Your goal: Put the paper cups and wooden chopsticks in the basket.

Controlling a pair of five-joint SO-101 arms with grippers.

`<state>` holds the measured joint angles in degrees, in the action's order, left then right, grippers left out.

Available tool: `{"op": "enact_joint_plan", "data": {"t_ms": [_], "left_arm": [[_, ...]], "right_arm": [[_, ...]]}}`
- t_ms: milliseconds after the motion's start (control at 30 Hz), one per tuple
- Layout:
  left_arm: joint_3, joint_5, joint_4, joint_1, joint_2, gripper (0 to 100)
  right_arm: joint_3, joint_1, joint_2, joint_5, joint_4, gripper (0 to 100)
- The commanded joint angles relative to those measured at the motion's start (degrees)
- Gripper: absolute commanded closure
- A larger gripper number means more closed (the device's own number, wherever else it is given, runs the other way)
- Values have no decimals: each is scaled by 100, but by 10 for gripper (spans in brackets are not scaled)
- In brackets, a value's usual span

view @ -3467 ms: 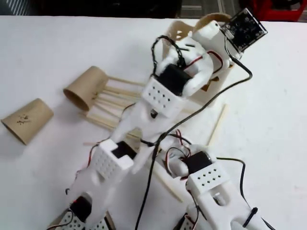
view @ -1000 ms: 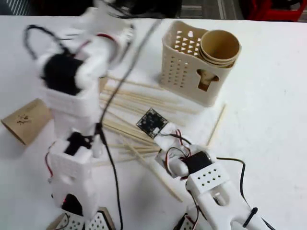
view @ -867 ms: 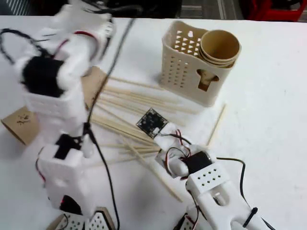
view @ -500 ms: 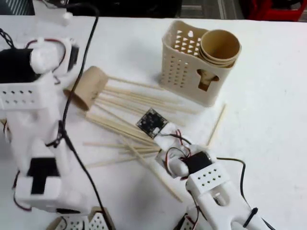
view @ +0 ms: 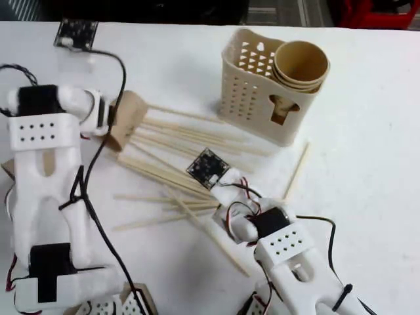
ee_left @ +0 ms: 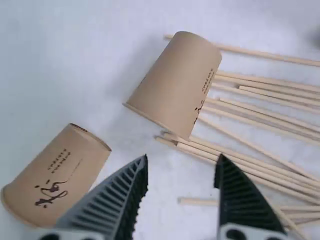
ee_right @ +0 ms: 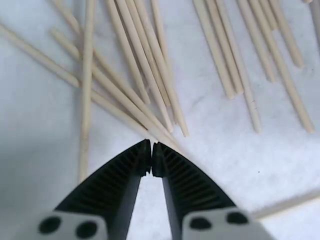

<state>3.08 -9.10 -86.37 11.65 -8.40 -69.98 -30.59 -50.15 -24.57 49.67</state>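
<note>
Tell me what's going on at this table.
Two robot arms are loading a basket; stacked cups already sit in it. The left gripper hangs open above two more lying on their sides: one cup partly over the chopsticks, the second cup on the bare table. The right gripper is shut, tips just above the scattered chopsticks.

A white tabletop (view: pixel 367 131) spreads across nearly the whole high view, its surface plain and matte, with soft shadows lying on it. Beyond its far edge, along the top of the frame, runs a dark strip of room (view: pixel 197 10). In the upper right corner sits a red object (view: pixel 387 12), too cropped to identify. In the upper left corner is a grey slatted surface (view: pixel 14 9).
</note>
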Motion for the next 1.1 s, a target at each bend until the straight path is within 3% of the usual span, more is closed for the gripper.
{"op": "enact_joint_plan", "data": {"t_ms": [0,533,700,867,1067], "left_arm": [[-1073,501,1116,57,-136,720],[-3560,545,4281,-119,-110,722],[-4220,941,5363,-295,-110,726],[-4598,932,6057,-532,-119,839],[-4615,466,6171,-567,-145,925]], "right_arm": [[35,-48,-119,-62,-92,974],[35,-48,-127,-62,-92,974],[35,-48,-127,-62,-92,974],[35,-40,-127,-62,-92,974],[35,-31,-127,-62,-92,974]]}}
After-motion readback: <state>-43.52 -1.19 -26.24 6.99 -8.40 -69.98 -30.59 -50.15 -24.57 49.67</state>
